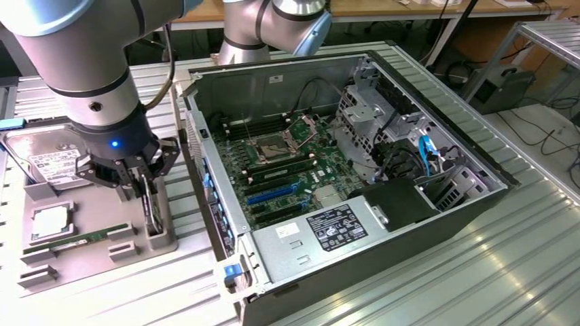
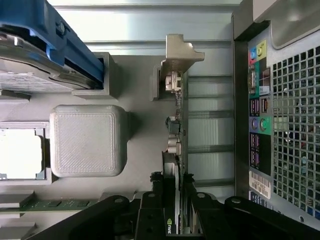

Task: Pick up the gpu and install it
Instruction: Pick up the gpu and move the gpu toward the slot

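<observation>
The tool (image 1: 148,193) (image 2: 175,212) stands low over the grey tray (image 1: 136,257) (image 2: 137,95), at the exterior view's left of the open case (image 1: 408,261). Its two black fingers (image 2: 152,212) point straight down, one on each side of the gpu (image 1: 159,221) (image 2: 172,175). In the wrist view they sit tight against both faces of the card, so the tool looks narrowly closed on it.

The gpu stands on edge in its slot in the tray, upright, along the tray side nearest the case. Its silvery bracket (image 2: 177,57) is at the end away from the fingers. The card's bottom edge sits in the tray's holder.

A hard drive (image 1: 50,163) (image 2: 50,45), a cpu (image 1: 50,221) (image 2: 20,152) and a green memory stick (image 1: 77,241) (image 2: 45,204) lie in other pockets of the tray, apart from the gpu. The case lies on its side on the ribbed metal table (image 1: 471,285), with its motherboard (image 1: 290,163) facing up. Blue card slots (image 1: 272,195) show on the board. The case's rear panel with its ports (image 2: 260,125) is just beside the tray in the wrist view.
</observation>
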### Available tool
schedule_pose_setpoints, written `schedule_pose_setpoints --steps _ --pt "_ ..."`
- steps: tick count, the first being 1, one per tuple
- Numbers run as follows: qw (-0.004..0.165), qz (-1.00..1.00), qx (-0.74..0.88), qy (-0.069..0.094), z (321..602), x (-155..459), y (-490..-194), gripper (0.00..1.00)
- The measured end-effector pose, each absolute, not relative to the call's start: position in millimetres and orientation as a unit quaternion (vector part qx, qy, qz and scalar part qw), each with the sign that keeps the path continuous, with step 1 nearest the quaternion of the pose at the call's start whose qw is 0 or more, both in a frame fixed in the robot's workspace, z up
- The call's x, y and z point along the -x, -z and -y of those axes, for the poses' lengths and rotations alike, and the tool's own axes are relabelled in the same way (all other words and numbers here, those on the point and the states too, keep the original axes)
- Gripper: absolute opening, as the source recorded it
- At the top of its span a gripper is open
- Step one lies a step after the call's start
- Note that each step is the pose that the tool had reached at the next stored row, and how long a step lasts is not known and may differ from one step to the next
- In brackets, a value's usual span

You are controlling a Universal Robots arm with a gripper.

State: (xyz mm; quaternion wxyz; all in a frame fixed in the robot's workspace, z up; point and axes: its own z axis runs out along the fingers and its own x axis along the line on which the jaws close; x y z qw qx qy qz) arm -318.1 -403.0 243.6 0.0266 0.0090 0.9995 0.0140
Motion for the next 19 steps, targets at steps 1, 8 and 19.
schedule_pose_setpoints --steps 1,8,19 --pt "0.026 -1.0 -0.006 -0.014 403.0 317.4 -243.7 0.26" --pt "0.023 -1.0 -0.004 -0.017 403.1 313.2 -243.7 0.26" --pt "0.018 -1.0 -0.003 -0.026 404.3 305.8 -251.1 0.26"
